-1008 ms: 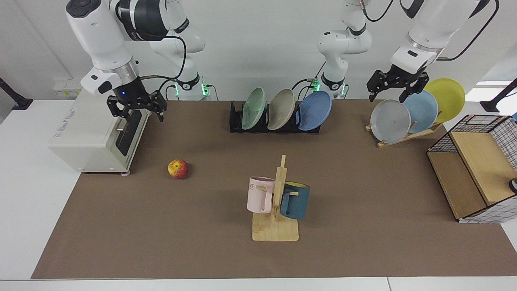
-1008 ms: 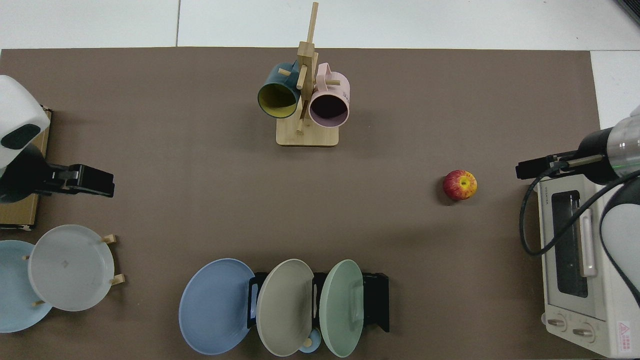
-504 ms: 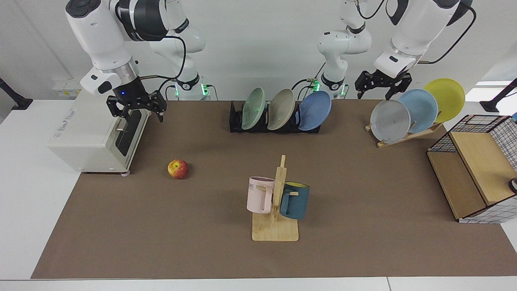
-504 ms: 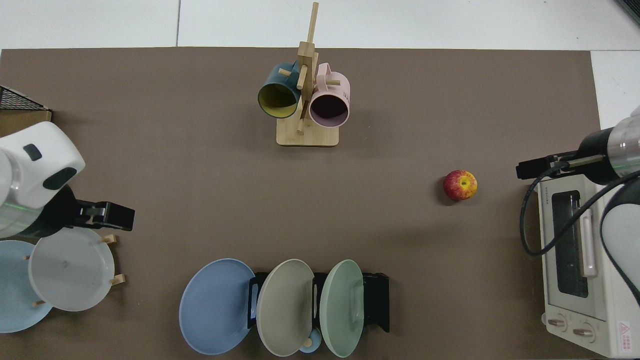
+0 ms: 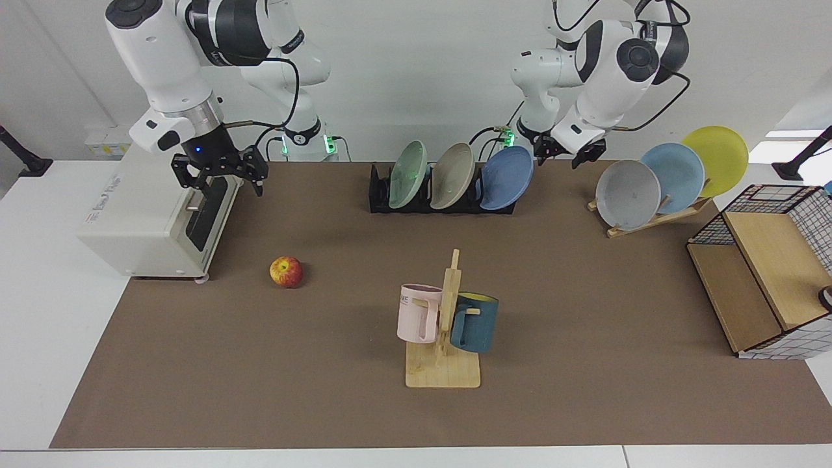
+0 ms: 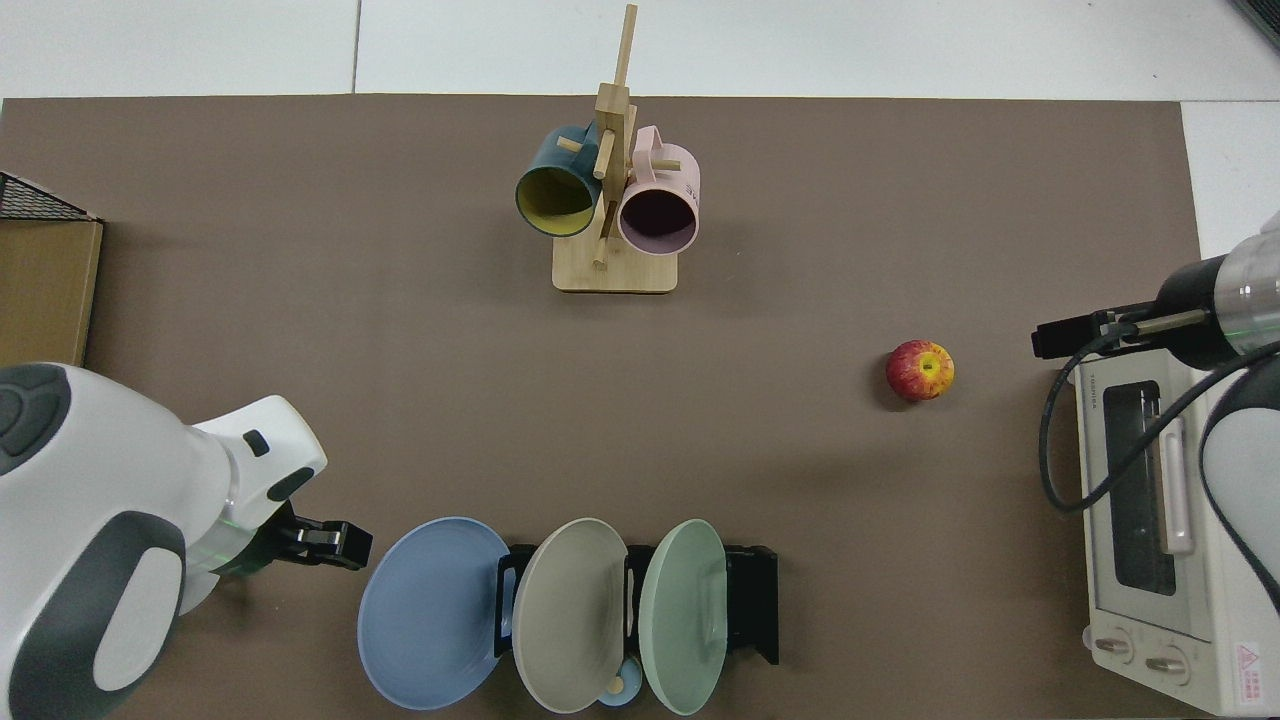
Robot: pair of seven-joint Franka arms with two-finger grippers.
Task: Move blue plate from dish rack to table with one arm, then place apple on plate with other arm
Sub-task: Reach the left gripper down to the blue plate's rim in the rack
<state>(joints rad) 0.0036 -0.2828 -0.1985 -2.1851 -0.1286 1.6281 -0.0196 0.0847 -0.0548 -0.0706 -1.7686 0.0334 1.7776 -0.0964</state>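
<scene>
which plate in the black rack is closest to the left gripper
The blue plate, at the end of the dish rack beside the left gripper; the beige plate and green plate sit farther along.

— What sort of place are we standing in?

— A robotics lab dressed as a kitchen. Two white arms are rising from bases behind the table [image 5: 39, 273], cables are looping off them, and green lights are glowing at the bases.

— Why a kitchen?

— A toaster oven [image 5: 156, 218] is sitting at one end of the brown mat [image 5: 260, 390]; a mug tree [image 5: 445, 325] is standing mid-mat, a black dish rack [image 5: 380, 195] is holding plates behind it, and a wooden plate stand [image 5: 650, 218] is leaning off to its side.

— And the walls?

— Plain white behind the table.
</scene>
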